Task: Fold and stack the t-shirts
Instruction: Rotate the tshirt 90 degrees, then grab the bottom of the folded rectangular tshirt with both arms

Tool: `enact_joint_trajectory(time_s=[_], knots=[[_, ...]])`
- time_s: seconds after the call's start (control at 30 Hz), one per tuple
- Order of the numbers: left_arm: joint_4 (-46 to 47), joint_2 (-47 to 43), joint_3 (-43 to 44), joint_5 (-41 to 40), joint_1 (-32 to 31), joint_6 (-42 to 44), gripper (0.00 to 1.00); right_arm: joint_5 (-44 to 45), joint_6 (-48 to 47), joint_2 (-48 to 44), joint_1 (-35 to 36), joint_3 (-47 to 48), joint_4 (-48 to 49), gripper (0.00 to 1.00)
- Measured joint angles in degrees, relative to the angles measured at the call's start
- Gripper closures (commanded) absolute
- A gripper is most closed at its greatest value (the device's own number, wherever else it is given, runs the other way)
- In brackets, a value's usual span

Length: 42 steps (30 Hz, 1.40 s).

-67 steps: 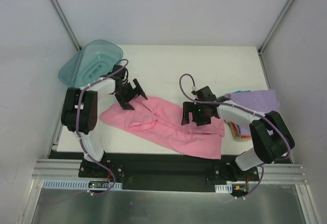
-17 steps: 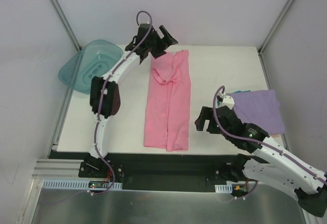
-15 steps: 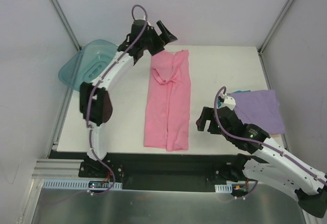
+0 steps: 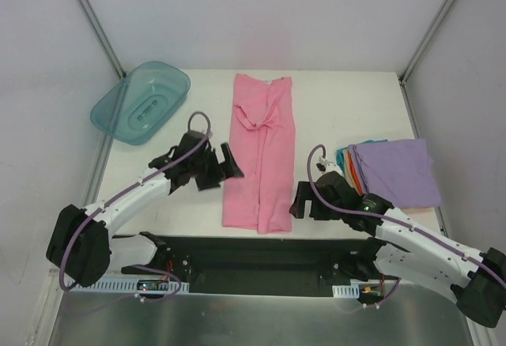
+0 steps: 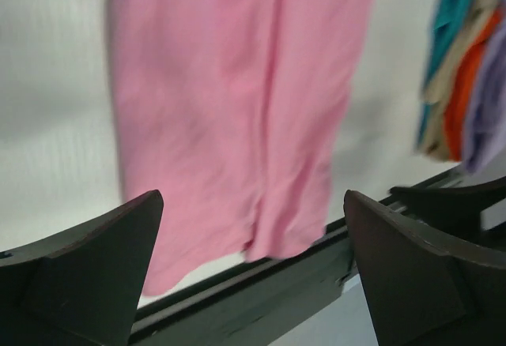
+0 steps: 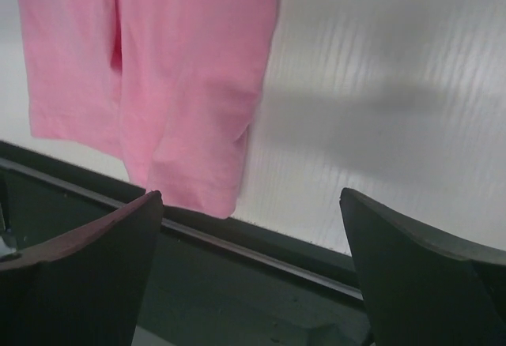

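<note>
One pink t-shirt point(image 4: 261, 156) lies folded lengthwise into a long, narrow strip down the middle of the white table point(image 4: 348, 117). Its neck end is at the far edge and its hem at the near edge. The cloth is plain bubblegum pink and mostly flat, with a soft crease along its length and a bunched fold near the collar. In the right wrist view the hem point(image 6: 158, 164) reaches the dark rail at the table's front.

To the right, well apart from the strip, we see a stack of folded t-shirts point(image 4: 391, 172). A lavender one is on top, and orange and teal edges show at its left side. Bare table lies on both sides of the pink strip: a broad band toward the stack and another toward the teal tub point(image 4: 141, 101) at the far left corner.

The left gripper point(image 4: 221, 171) sits just beside the strip's left edge, about level with its lower half. Its jaws are spread wide with nothing between them. No fingertip touches the cloth. The right gripper point(image 4: 304, 197) is low at the near edge, just right of the hem's corner. It is likewise spread wide and holds nothing, and it is clear of the cloth.
</note>
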Motion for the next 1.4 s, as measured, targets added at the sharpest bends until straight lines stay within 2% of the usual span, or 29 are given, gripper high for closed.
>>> enact_joint_trajectory(time_s=[0.07, 0.23, 0.3, 0.47, 0.5, 0.6, 0.63, 0.7, 0.73, 0.8, 0.83, 0.97, 1.0, 1.03, 1.07, 1.2, 1.4], knots=[[-4.42, -2.14, -8.15, 0.35, -1.79, -1.09, 0.01, -4.76, 0.66, 0.94, 0.0, -2.6, 2.51, 0.01], [-9.27, -10.86, -19.23, 2.6, -4.26, -4.61, 0.03, -12.07, 1.57, 5.7, 0.0, -4.48, 6.14, 0.07], [-9.29, -11.76, -21.0, 3.41, -4.61, -5.73, 0.15, -14.01, 1.95, 6.91, 0.0, -5.38, 7.65, 0.11], [-8.5, -9.01, -22.03, 5.22, -5.46, -7.78, 0.32, -18.53, 3.13, 11.23, 0.0, -6.73, 11.63, 0.26], [-7.96, -8.13, -22.03, 5.31, -5.73, -7.85, 0.4, -18.91, 3.34, 11.89, 0.0, -6.86, 12.15, 0.28], [-6.56, -4.9, -22.03, 5.81, -5.75, -7.74, 0.54, -20.61, 3.96, 13.73, 0.0, -7.67, 14.36, 0.33], [-6.21, -3.5, -22.03, 6.12, -5.86, -7.61, 0.66, -21.33, 4.31, 14.14, 0.0, -7.85, 14.93, 0.38], [-5.49, -1.05, -21.81, 7.28, -6.23, -7.78, 0.77, -21.73, 4.63, 14.73, 0.02, -8.07, 16.15, 0.43], [-5.05, -0.04, -21.79, 7.76, -6.47, -7.69, 0.85, -21.81, 4.87, 14.97, 0.02, -8.31, 16.65, 0.47], [-4.55, 1.64, -21.73, 8.55, -6.49, -7.61, 0.95, -22.29, 5.64, 15.34, 0.0, -9.01, 18.21, 0.54], [-4.37, 2.16, -21.73, 8.59, -6.49, -7.61, 0.98, -22.49, 5.88, 15.63, 0.0, -9.38, 19.08, 0.61], [-3.23, 3.39, -21.73, 9.09, -6.49, -7.54, 1.0, -22.99, 6.45, 17.59, 0.0, -9.79, 20.98, 0.78], [-3.04, 3.61, -21.73, 9.16, -6.49, -7.54, 1.0, -23.23, 6.49, 18.18, 0.02, -9.79, 21.62, 0.84], [-2.84, 3.72, -21.73, 9.25, -6.49, -7.56, 1.0, -23.41, 6.45, 18.73, 0.07, -9.81, 22.16, 0.96], [-2.58, 3.8, -21.75, 9.38, -6.49, -7.54, 1.0, -23.56, 6.32, 19.3, 0.11, -9.86, 22.71, 0.99], [-1.99, 3.21, -22.27, 9.38, -6.49, -7.5, 1.0, -24.26, 6.25, 20.57, 0.79, -10.03, 24.15, 0.99], [-1.2, -3.13, -25.42, 6.78, -7.21, -6.64, 1.0, -24.26, 6.14, 20.37, 2.6, -10.27, 25.07, 0.99]])
